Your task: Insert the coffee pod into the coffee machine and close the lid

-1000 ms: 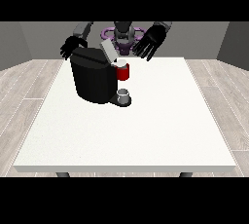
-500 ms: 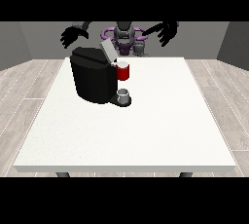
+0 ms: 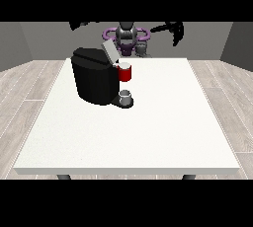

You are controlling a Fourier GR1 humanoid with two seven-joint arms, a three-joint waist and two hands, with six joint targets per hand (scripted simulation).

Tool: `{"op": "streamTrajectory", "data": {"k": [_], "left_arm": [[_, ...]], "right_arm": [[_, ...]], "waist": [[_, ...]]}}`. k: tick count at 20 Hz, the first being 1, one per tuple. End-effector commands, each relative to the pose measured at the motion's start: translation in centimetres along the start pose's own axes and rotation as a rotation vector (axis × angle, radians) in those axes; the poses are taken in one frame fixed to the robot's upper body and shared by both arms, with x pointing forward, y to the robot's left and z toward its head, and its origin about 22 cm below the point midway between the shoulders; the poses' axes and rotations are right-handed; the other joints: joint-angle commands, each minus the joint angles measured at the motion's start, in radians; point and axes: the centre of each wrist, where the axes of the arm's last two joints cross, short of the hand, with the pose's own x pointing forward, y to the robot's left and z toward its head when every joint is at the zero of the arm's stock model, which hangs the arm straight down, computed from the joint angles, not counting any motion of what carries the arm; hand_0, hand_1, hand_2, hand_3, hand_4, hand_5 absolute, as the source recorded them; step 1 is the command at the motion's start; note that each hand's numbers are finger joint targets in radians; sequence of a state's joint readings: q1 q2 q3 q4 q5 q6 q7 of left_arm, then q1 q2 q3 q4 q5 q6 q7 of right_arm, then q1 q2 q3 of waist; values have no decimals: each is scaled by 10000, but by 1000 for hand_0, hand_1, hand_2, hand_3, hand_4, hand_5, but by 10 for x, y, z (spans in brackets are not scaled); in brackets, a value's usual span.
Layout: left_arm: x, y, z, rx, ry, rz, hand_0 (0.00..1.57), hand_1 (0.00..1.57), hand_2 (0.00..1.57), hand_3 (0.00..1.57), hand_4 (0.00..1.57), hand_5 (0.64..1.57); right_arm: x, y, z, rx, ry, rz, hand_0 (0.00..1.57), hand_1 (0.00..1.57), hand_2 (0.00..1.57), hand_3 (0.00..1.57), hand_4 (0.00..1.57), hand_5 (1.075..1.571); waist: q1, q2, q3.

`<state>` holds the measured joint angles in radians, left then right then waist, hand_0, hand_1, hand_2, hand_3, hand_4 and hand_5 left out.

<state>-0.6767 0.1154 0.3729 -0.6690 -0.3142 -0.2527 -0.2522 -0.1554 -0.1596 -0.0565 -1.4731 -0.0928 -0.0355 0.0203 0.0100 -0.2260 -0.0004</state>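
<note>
Fingers of the hand at the view's right (image 3: 176,29): hung downward, seemingly relaxed and spread, holding nothing that showed. Hand raised high and wide, well above the worktop (image 3: 163,122) and well apart from the machine. Hand at the view's left (image 3: 81,24): only a dark sliver showed at the scene's upper edge; could not tell how its fingers lay.

Both arms lifted outward, away from all objects. Judged as a parked or transit posture rather than a reach; nothing was being held or pressed.

Coffee machine (image 3: 96,75): black body on the worktop's far left part, lid (image 3: 109,52) tilted up and open, presumably left so to accept a pod. A red thing at the machine (image 3: 125,72) sat just under the raised lid. A small grey thing (image 3: 126,96) stood on the machine's base in front; could not tell it for the coffee pod. The pod itself was not plainly visible anywhere.

Judgement: with the lid still up, the closing step remained undone; insertion could not be confirmed.
</note>
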Motion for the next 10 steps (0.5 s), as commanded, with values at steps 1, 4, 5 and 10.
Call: {"op": "streamTrajectory", "data": {"k": [1, 4, 5, 10], "left_arm": [[-23, -20, 16, -373, 394, 794, 0, 0, 0, 0, 0, 1571], [-13, -35, 12, -769, -180, 1343, 0, 0, 0, 0, 0, 1571], [-21, -41, 18, -436, -209, 1435, 0, 0, 0, 0, 0, 1571], [-20, -30, 29, -583, -423, 1934, 0, 0, 0, 0, 0, 1571]], "right_arm": [[-2, -11, 3, 356, 218, 192, 0, 0, 0, 0, 0, 1571], [3, -4, -10, 182, -58, 676, 0, 0, 0, 0, 0, 1571], [1, 7, -7, 640, -127, 367, 0, 0, 0, 0, 0, 1571], [24, 5, -31, 772, -404, 1078, 0, 0, 0, 0, 215, 1571]], "waist": [[719, -433, 7], [1425, -150, 9], [1172, 8, 7], [1752, 307, 6]]}}
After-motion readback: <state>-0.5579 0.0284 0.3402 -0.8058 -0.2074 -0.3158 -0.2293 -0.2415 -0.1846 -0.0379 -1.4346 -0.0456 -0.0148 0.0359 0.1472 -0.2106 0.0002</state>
